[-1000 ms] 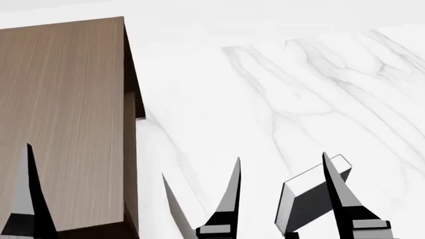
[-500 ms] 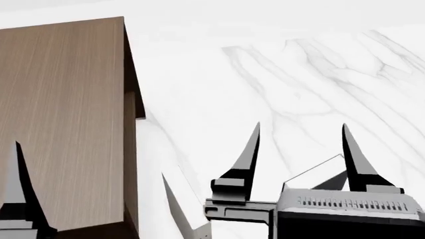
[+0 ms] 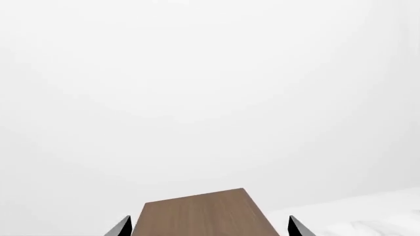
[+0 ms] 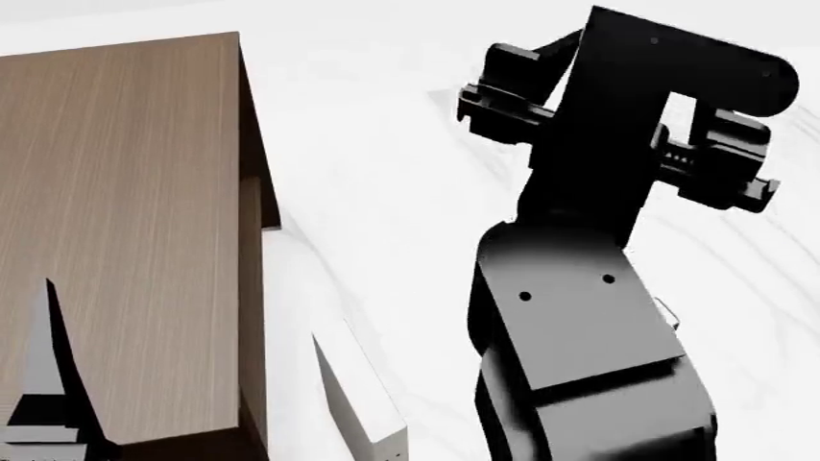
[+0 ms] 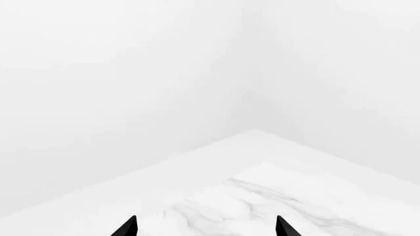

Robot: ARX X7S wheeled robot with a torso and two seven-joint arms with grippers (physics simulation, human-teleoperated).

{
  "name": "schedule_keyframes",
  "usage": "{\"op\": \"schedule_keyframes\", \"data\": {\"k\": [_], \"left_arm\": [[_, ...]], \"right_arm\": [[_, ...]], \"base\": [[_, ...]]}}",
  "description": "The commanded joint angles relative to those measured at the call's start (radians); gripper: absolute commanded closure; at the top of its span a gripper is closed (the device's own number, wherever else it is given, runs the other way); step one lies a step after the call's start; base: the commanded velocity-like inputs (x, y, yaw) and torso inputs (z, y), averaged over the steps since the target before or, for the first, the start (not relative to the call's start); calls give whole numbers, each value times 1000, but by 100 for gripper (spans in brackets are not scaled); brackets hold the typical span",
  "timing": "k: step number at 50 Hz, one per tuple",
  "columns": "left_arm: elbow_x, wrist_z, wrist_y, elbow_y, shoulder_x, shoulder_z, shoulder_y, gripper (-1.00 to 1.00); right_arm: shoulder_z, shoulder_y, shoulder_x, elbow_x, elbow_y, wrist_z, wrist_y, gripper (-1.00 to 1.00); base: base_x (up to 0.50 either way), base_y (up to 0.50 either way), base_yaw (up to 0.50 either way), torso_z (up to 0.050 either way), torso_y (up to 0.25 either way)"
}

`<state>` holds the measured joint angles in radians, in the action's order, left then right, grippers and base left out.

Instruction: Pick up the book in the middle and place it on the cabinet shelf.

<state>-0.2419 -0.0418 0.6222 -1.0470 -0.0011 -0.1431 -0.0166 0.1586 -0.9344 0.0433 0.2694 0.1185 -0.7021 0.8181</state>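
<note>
Dark-brown wood grain marks the cabinet shelf (image 4: 122, 240), standing at the left of the head view on the white marble-veined tabletop (image 4: 384, 173); its lighter flat top is bare. In the left wrist view that same top (image 3: 203, 214) lies between two dark fingertips (image 3: 119, 227), set well apart — the left pincer (image 3: 206, 230) is spread and holds nothing. In the head view only one of its tips (image 4: 49, 375) shows, over the cabinet's near edge.

Right arm (image 4: 590, 288) is raised high across the right half of the head view, its black body blocking much of the tabletop behind it. The right pincer (image 5: 204, 228) shows only in its own wrist view: two black tips apart, nothing between them, pointed out over the tabletop (image 5: 262, 196) toward a far corner.

A pale off-white book (image 4: 359, 399) lies on the tabletop just beside the cabinet's base. The charcoal-grey book cannot be made out with certainty — only a small pale corner (image 4: 666, 312) peeks from behind the right arm.
</note>
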Motion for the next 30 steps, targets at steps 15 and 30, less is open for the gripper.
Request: {"op": "schedule_keyframes", "data": {"k": [15, 30], "left_arm": [[-15, 6, 13, 0, 0, -23, -7, -100], [-7, 17, 8, 0, 0, 3, -8, -100]], "right_arm": [[144, -472, -43, 359, -1262, -346, -530, -100], [159, -493, -29, 483, -1426, -568, -497, -100]], "base": [[0, 0, 0, 0, 0], [0, 0, 0, 0, 0]]}}
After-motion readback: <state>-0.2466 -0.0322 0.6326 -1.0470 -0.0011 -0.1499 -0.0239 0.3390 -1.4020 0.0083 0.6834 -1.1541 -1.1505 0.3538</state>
